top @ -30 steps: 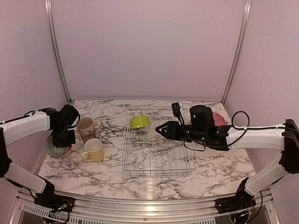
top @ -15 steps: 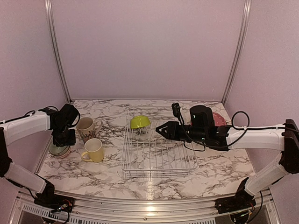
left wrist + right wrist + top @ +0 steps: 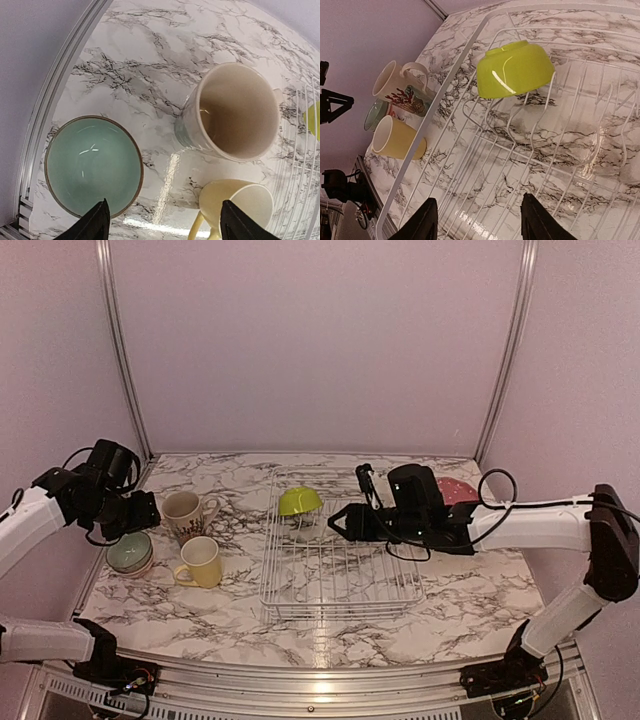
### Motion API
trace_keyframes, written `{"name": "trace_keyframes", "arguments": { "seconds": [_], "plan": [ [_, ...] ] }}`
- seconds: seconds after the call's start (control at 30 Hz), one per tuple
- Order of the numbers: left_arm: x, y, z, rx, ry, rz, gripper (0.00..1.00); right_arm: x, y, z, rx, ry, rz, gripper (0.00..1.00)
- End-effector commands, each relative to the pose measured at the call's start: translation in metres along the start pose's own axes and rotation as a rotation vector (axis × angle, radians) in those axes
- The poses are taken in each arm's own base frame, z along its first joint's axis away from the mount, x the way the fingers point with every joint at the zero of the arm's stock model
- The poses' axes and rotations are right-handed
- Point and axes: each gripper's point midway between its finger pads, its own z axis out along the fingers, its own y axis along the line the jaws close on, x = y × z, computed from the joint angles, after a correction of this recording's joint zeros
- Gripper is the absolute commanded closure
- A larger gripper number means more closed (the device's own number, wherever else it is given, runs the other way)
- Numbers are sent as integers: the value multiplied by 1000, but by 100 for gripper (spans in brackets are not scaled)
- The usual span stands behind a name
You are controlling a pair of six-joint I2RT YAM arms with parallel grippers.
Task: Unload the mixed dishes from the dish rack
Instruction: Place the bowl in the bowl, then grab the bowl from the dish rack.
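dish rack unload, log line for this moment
left gripper: open above pale-green bowl | right gripper: open, facing lime bowl | dish rack: lime bowl inside

Robot lab booth: plain lilac walls (image 3: 320,340), aluminium frame rails (image 3: 122,350), marble-print tabletop (image 3: 480,590)

The pale green bowl (image 3: 92,165) under the left gripper (image 3: 164,220) has a brown rim, the yellow mug (image 3: 237,202) is plain and the cream mug (image 3: 402,94) has red coral pictures. In front of the right gripper (image 3: 478,200) a lime bowl (image 3: 515,69) sits in the white rack (image 3: 340,575). The counter (image 3: 470,600) is white with dark grey swirly lines.
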Motion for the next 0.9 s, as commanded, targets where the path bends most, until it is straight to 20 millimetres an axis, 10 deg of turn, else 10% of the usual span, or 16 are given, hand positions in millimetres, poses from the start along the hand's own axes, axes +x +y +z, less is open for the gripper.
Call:
{"name": "trace_keyframes", "arguments": {
  "seconds": [0.0, 0.2, 0.87],
  "plan": [
    [-5, -32, -35, 264, -48, -26, 18, -8, -10, 17, 94, 37, -97, 43],
    [-9, -71, -69, 557, -121, -7, 13, -14, -10, 36, 155, 89, -205, 33],
    [2, -112, -78, 763, -146, 60, 8, -44, 3, 63, 291, 225, -1200, 27]
  ]
}}
